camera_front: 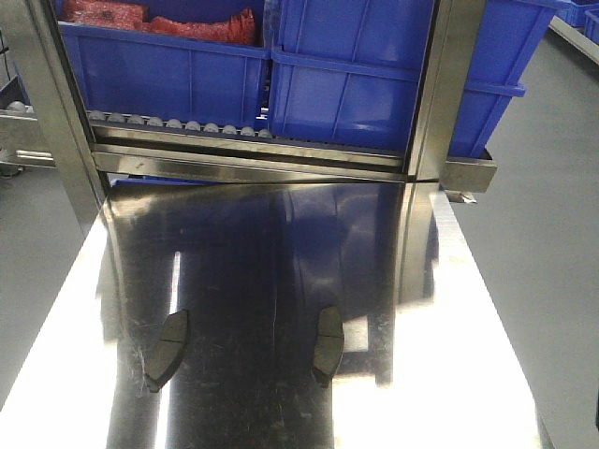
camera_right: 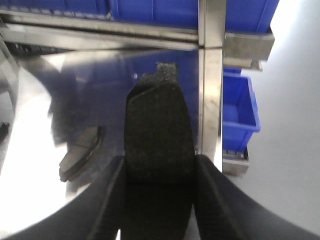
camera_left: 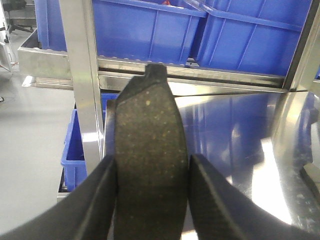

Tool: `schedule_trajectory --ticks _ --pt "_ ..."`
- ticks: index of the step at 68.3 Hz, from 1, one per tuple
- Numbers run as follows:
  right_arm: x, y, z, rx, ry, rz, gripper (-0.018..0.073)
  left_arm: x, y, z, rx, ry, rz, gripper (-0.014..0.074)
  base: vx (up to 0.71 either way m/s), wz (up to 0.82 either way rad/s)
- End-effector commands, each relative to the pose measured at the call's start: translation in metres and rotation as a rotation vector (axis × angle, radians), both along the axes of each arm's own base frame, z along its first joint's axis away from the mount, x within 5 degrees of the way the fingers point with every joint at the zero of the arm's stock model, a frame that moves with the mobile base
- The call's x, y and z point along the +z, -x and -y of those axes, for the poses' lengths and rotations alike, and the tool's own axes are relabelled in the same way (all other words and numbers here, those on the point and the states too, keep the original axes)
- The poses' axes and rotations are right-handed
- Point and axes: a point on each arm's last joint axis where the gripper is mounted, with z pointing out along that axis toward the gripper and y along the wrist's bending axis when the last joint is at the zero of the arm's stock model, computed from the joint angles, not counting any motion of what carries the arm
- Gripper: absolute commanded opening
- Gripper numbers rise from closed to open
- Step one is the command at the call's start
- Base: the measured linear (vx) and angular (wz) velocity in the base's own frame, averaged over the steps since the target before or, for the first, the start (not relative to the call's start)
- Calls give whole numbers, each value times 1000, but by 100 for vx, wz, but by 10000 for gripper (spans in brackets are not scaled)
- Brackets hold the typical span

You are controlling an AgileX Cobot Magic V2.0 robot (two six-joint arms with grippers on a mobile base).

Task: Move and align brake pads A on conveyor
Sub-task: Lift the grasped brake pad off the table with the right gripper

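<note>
now | left hand [camera_left: 152, 164] clamps speckled grey-brown pad [camera_left: 147, 120] (tab pointing outward) | right hand [camera_right: 160, 160] clamps darker pad [camera_right: 159, 115]

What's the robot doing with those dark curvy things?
The robot is holding brake pads, one in each arm. Its left gripper is shut on one brake pad, and its right gripper is shut on a second pad. Two more pads lie apart on the shiny steel table, in front of blue bins.
</note>
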Motion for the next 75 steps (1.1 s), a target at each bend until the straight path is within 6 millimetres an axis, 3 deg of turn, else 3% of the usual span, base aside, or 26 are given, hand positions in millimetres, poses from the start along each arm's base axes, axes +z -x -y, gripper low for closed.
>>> schedule_trajectory --ticks 1,10,75 --pt "13 8 2 1 -17 154 -7 16 -1 0 0 23 106 -6 0 0" --pt "13 16 4 0 -21 199 -7 16 -1 0 0 23 106 -6 0 0" --pt "14 16 4 2 -38 210 -7 16 -1 0 0 23 106 -6 0 0"
